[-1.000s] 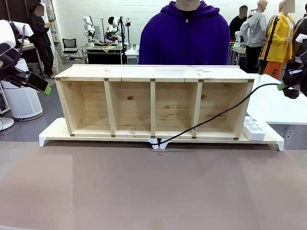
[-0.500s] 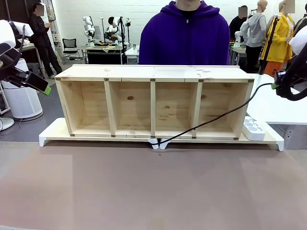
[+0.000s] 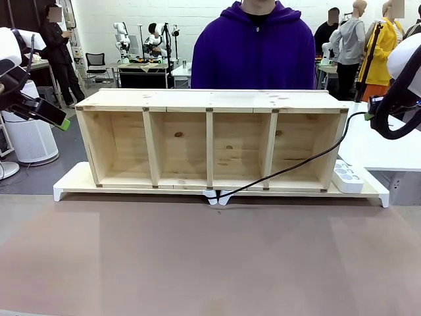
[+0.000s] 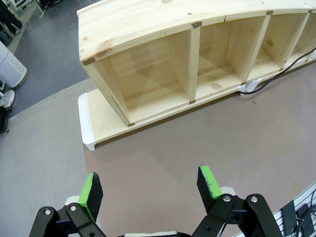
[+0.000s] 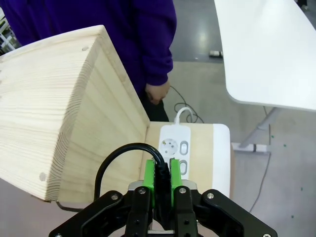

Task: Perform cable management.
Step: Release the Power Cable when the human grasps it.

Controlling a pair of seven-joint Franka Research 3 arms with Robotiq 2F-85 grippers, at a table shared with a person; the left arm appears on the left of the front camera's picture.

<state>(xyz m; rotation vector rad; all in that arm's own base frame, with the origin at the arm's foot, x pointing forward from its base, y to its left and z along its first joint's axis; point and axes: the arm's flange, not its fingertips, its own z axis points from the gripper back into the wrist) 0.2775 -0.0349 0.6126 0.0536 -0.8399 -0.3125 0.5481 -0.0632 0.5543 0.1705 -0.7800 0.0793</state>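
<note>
my right jaws (image 5: 162, 167) are pinching the cable (image 5: 123, 148) above the power strip (image 5: 178, 143); beyond them it is sagging down to the foot of the shelf (image 3: 210, 99). it is looking light and floppy, so gripping close to its end seems best. my left jaws (image 4: 149, 185) are hanging spread, empty.

Shelf (image 3: 210, 105) raw pale pine, knotty, matt. Tabletop (image 3: 210, 263) brown, matt, smooth. Cable (image 5: 160, 170) black, smooth rubbery sheath. Power strip (image 3: 347, 176) white glossy plastic. Hoodie (image 3: 256, 52) purple cloth.

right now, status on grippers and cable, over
Right gripper shut on cable, up beside right end of shelf. Left gripper open, empty. Power strip lies beside shelf.
</note>
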